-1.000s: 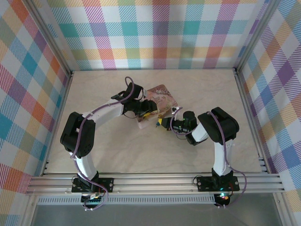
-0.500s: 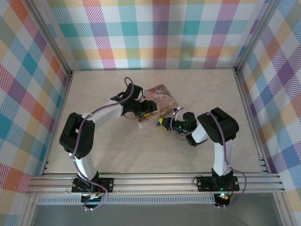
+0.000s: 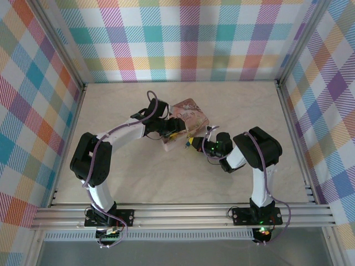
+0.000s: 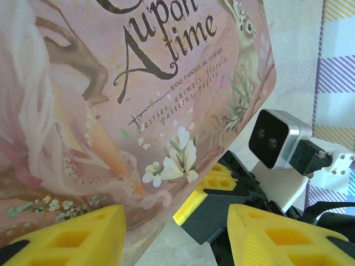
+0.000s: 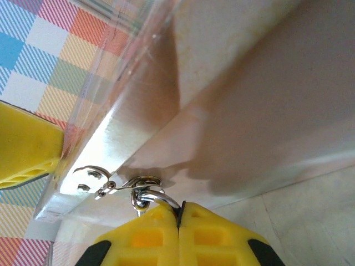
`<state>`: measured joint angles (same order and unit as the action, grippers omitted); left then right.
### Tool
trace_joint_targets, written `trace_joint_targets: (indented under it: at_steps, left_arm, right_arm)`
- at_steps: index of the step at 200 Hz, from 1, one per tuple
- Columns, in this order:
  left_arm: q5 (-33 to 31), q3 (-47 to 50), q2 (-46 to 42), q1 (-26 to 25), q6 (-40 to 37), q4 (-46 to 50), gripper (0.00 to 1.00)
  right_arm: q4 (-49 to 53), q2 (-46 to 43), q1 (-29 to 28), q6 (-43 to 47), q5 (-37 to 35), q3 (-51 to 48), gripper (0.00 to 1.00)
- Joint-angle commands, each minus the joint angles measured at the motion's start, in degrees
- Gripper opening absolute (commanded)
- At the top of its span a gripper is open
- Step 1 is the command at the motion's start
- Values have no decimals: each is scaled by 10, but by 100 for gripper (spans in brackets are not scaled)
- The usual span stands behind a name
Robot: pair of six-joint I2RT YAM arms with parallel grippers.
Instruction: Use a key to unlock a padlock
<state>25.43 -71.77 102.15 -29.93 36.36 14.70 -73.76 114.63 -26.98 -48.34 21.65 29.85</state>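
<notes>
The pink picture-printed tin (image 3: pixel 188 115) lies mid-table. Up close in the right wrist view, its metal side wall (image 5: pixel 249 88) carries a small hasp (image 5: pixel 141 182). A thin metallic shackle (image 5: pixel 161 195) is hooked through that hasp. My right gripper (image 5: pixel 178 213) is shut just below it, and in that view its fingers hide the padlock's blue body. From above, the right gripper (image 3: pixel 192 144) sits at the tin's near edge. My left gripper (image 4: pixel 175 227) stands open at the tin's (image 4: pixel 138 83) near corner, with one finger (image 4: pixel 66 235) against the tin's edge. The key is hidden.
A finger of the right gripper (image 4: pixel 213 191) and the right wrist camera (image 4: pixel 277 138) sit close to my left fingers. A left finger (image 5: pixel 22 144) shows beside the tin. Checked walls (image 3: pixel 183 39) enclose the beige table (image 3: pixel 138 177).
The right gripper has edged slightly toward the tin's near edge. The tin and the left arm have barely moved.
</notes>
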Motion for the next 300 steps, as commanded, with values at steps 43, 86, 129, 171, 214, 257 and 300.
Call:
trace_joint_targets:
  at_steps: [43,86,129,171,214,257,300]
  left_arm:
    - [-2,17,3,-8,-5,34,52]
    - [-2,14,2,-12,-5,35,52]
    - [-5,18,5,-14,-5,36,53]
    - [-6,28,5,-15,-5,34,53]
    - [-7,37,2,-16,-5,31,53]
    - [-5,44,0,-16,-4,27,53]
    - [-8,52,-4,-16,-4,25,54]
  right_arm:
    - [-53,-40,8,-36,-37,-1,1]
    - [-43,-45,7,-68,-53,10,1]
    - [-31,-48,8,-87,-73,16,0]
    - [-21,-47,10,-87,-80,19,0]
    - [-23,-47,14,-93,-81,22,0]
    - [-15,-47,19,-95,-85,28,0]
    - [-22,-48,29,-100,-86,23,0]
